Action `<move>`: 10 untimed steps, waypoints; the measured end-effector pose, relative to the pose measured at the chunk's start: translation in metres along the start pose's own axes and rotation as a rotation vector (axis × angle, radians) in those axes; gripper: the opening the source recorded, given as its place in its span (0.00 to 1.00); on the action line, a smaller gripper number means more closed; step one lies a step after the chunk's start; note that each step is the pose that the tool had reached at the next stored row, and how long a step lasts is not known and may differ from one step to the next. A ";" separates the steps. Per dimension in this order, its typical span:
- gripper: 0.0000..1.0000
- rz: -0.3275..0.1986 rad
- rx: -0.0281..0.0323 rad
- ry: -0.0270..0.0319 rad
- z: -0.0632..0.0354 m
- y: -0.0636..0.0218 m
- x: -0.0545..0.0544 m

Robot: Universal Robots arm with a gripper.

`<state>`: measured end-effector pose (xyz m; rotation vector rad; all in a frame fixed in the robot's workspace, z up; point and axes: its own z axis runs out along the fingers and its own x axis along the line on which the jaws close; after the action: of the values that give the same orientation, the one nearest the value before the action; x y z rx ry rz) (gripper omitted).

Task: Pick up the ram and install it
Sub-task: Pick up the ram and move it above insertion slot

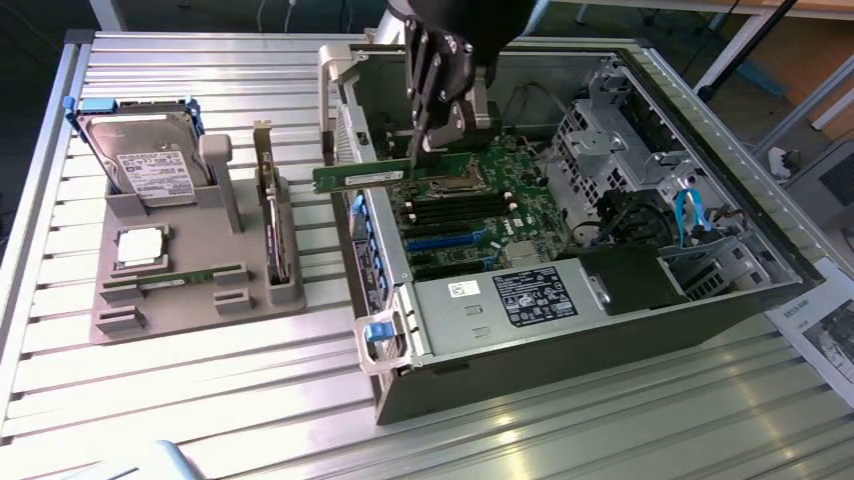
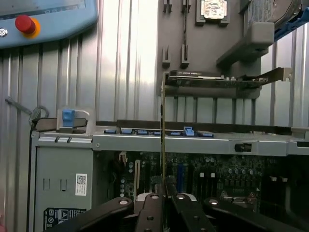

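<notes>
The ram (image 1: 363, 177) is a thin green stick that hangs level in the air, above the motherboard (image 1: 501, 215) of the open computer case (image 1: 561, 340). My gripper (image 1: 433, 148) comes down from above and is shut on the ram partway along its length. The longer part of the stick reaches out toward the case's near wall on the exterior view's left. In the wrist view the ram (image 2: 162, 135) shows edge-on as a thin line between my gripper (image 2: 164, 195) fingers. A second ram stick (image 1: 171, 281) lies in the grey holder.
The grey holder (image 1: 200, 310) at the exterior view's left also carries a hard drive (image 1: 144, 160), a square silver processor chip (image 1: 140, 247) and an upright expansion card (image 1: 274, 235). Dark memory slots (image 1: 461, 208) run across the motherboard. A pendant with a red button (image 2: 24, 24) lies on the slatted table.
</notes>
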<state>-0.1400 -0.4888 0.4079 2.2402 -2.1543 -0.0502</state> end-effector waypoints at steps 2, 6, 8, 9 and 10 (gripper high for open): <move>0.12 0.000 -0.0005 0.0000 -0.0004 -0.0090 0.001; 0.12 0.000 -0.0014 -0.0001 -0.0013 -0.0286 0.002; 0.12 0.000 -0.0020 -0.0001 -0.0018 -0.0385 0.003; 0.12 0.000 -0.0024 -0.0001 -0.0019 -0.0421 0.003; 0.12 0.000 -0.0027 -0.0001 -0.0021 -0.0451 0.004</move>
<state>-0.0948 -0.4906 0.4079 2.2389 -2.1529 -0.0531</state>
